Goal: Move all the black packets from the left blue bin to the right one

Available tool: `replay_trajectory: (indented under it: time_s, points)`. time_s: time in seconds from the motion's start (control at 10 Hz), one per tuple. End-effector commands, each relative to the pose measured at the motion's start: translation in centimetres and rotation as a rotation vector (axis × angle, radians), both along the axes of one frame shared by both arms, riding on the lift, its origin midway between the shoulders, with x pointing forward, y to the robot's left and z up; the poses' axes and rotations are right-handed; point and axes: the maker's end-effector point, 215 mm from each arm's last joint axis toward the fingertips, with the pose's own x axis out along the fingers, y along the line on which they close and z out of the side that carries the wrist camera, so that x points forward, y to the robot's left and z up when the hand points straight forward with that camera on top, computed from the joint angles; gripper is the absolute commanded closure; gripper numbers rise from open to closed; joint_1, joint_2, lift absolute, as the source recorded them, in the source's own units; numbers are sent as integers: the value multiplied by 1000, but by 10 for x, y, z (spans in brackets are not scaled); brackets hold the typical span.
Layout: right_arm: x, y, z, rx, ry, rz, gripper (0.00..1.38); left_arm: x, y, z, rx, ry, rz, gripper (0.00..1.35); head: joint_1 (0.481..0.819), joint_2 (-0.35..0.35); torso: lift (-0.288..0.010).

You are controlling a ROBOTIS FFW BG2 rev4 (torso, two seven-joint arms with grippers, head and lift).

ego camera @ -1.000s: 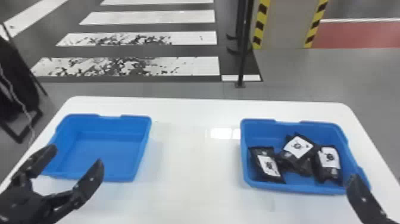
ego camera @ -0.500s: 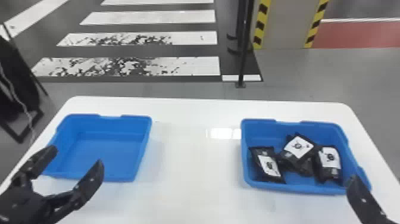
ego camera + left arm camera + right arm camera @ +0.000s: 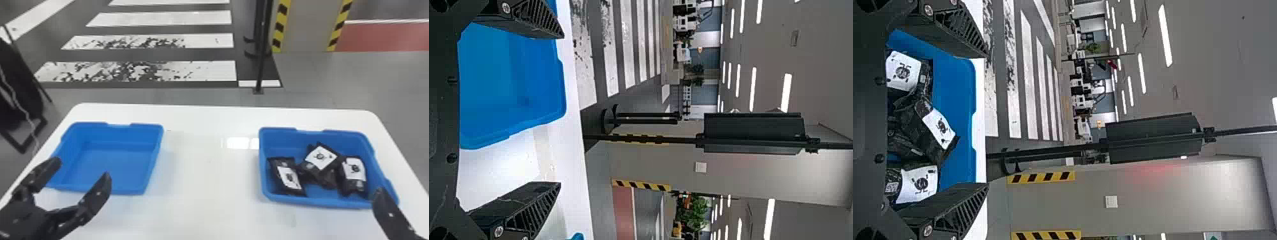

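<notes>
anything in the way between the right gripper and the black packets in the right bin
Nothing visible stands between the right gripper and the black packets. The right blue bin is open on top; its near wall would probably matter only on a low approach.

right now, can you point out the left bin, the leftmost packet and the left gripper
Left bin (image 3: 115,167): head view, on its bare floor.
Leftmost packet (image 3: 289,178): head view, on its white label.
Left gripper (image 3: 562,110): left wrist view, midway between its fingertips.
</notes>
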Motion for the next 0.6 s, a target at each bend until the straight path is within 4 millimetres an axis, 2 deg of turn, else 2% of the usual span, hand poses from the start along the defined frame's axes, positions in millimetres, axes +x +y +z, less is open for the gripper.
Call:
replay_trajectory:
  time_s: [0.0,0.5]
  points:
    - [0,0,0,-2,-1,0,111,0,0,0,-4,0,2,98,695,55,-145]
    - [2,1,0,-2,-3,1,107,0,0,-1,-11,3,5,84,695,57,-145]
